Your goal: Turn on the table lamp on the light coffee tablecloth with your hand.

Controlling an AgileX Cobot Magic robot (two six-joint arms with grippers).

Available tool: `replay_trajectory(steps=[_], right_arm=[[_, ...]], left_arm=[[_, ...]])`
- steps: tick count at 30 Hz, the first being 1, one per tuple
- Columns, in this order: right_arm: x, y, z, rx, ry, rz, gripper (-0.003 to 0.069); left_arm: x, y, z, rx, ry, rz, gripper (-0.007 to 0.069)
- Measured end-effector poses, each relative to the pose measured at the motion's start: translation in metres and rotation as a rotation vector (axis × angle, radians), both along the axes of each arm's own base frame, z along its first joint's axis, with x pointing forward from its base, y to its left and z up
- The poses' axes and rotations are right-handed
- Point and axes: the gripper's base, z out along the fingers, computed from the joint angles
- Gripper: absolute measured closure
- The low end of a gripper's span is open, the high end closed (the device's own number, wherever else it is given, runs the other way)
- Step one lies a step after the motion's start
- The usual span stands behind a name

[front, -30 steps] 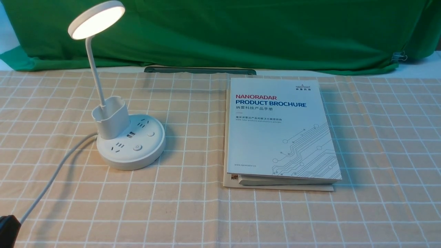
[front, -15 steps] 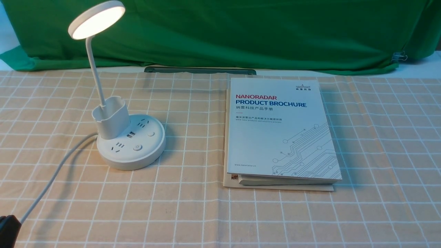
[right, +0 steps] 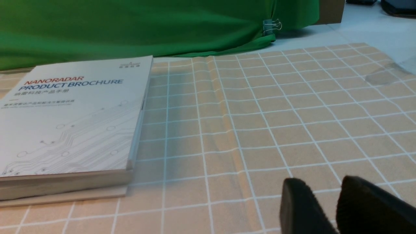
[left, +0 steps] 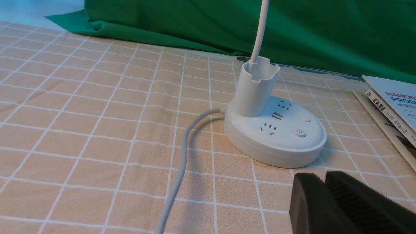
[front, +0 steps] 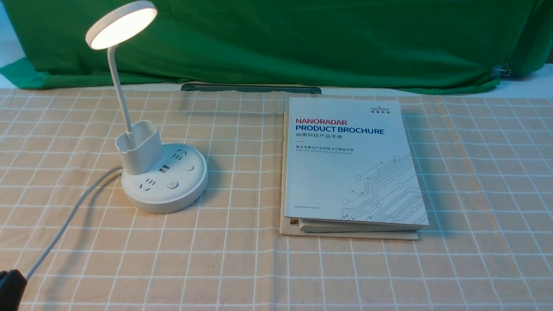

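Note:
The white table lamp [front: 164,181] stands on the left of the light coffee tablecloth [front: 242,259]. Its disc head [front: 121,23] glows. Its round base carries sockets and a power button [front: 172,185]. The white cord [front: 65,224] runs toward the front left. In the left wrist view the lamp base [left: 276,133] lies just beyond my left gripper [left: 323,175], whose fingers are pressed together and empty. Only a black bit of the left hand [front: 8,285] shows in the front view's bottom left corner. My right gripper [right: 325,185] is slightly open and empty, low over bare cloth [right: 292,113].
A white "NANORADAR PRODUCT BROCHURE" book [front: 350,164] lies on another booklet right of the lamp; it also shows in the right wrist view [right: 71,120]. A green backdrop cloth [front: 302,39] hangs at the back, with a dark strip [front: 250,88] at its foot.

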Motion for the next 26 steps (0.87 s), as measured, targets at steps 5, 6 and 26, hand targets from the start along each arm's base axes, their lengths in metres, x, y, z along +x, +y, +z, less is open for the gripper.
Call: replay_trajectory(steps=[5,6,26], right_arm=[[0.0,0.0,-0.0001,0.0,0.001,0.0,0.0418],[0.0,0.0,-0.0001,0.0,0.001,0.0,0.0418],[0.0,0.0,0.0,0.0,0.0,0.0,0.0418]], left_arm=[[0.0,0.0,0.0,0.001,0.0,0.0,0.0538],[0.0,0.0,0.0,0.001,0.0,0.0,0.0537],[0.0,0.0,0.0,0.004,0.0,0.0,0.0524]])
